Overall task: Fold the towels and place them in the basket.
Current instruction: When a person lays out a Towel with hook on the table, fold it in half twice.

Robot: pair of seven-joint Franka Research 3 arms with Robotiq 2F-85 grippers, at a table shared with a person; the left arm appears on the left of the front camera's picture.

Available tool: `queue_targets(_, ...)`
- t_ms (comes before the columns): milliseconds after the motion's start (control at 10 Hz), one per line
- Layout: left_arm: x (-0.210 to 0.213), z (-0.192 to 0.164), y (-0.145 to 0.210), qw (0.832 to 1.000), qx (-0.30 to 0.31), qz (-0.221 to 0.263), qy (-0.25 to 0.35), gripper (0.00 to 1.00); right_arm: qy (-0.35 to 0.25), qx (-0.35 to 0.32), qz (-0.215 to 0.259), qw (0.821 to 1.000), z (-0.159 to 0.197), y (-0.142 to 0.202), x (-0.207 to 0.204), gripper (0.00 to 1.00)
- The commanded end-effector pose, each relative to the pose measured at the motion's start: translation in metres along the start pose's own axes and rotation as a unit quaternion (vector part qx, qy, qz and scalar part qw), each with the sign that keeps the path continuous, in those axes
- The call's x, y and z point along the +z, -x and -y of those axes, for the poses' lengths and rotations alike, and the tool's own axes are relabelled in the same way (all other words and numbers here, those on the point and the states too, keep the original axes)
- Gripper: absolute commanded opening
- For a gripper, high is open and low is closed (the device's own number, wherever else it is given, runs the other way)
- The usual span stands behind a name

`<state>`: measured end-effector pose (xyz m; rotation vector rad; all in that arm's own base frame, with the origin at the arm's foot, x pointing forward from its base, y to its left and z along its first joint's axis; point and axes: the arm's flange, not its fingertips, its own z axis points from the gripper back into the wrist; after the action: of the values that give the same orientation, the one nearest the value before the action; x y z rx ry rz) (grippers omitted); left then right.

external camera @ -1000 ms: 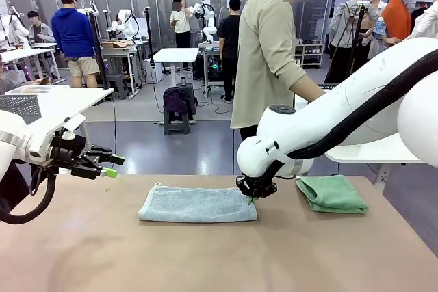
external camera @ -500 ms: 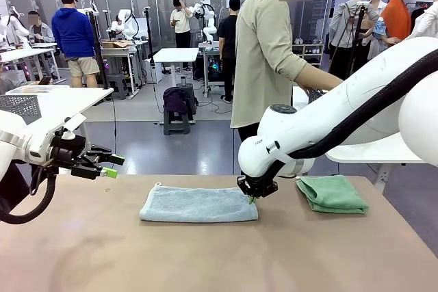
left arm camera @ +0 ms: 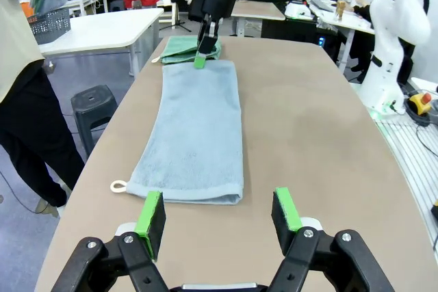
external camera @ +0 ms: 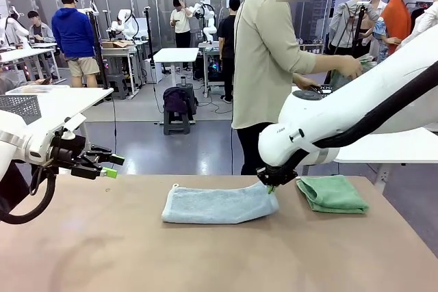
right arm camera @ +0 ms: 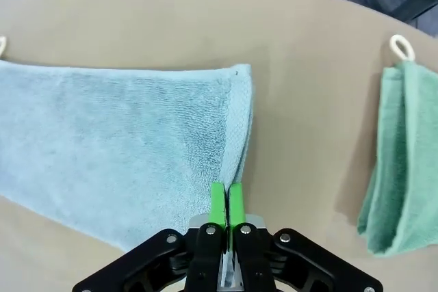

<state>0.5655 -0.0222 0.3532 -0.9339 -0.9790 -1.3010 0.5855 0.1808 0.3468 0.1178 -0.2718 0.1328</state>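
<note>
The brown table [external camera: 102, 251] carries both towels, with a person [external camera: 263, 52] standing at its far side, turned toward a side table and handling something there. The pale grey-blue towel [external camera: 217, 204] lies near the middle of the table, folded lengthwise into a long strip, its right end lifted slightly off the surface. The mint green towel [external camera: 332, 193] sits just beside that end, already folded into a compact stack, apart from the grey-blue one. No charcoal basket can be made out on the table. The right gripper [right arm camera: 227, 203] has its green pads pressed together on the edge of the grey-blue towel's right end, pinching the doubled layers. The left gripper [left arm camera: 217, 213] hangs off the table's left end with its fingers spread wide and nothing between them, looking down the length of the strip toward the small hanging loop [left arm camera: 118, 186] at the corner. The step in hand looks like the folding of the grey-blue towel. The next move probably calls for carrying the pinched end over toward the loop end without dragging the whole strip, so the halves land squarely.
</note>
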Motion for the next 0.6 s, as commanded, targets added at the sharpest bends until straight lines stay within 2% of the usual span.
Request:
queue_targets(0, 0.001, 0.001, -0.001, 1.000, -0.001, 0.001, 0.000, 0.80, 0.013, 0.040, -0.001, 0.999, -0.018, 0.005, 0.026, 0.00)
queue_targets(200, 0.001, 0.001, -0.001, 1.000, -0.001, 0.001, 0.000, 0.80, 0.030, 0.081, 0.011, 0.996, -0.060, -0.008, 0.061, 0.00)
queue_targets(500, 0.001, 0.001, -0.001, 1.000, -0.001, 0.001, 0.000, 0.80, 0.027, 0.100, -0.016, 0.995, -0.144, -0.033, 0.079, 0.00)
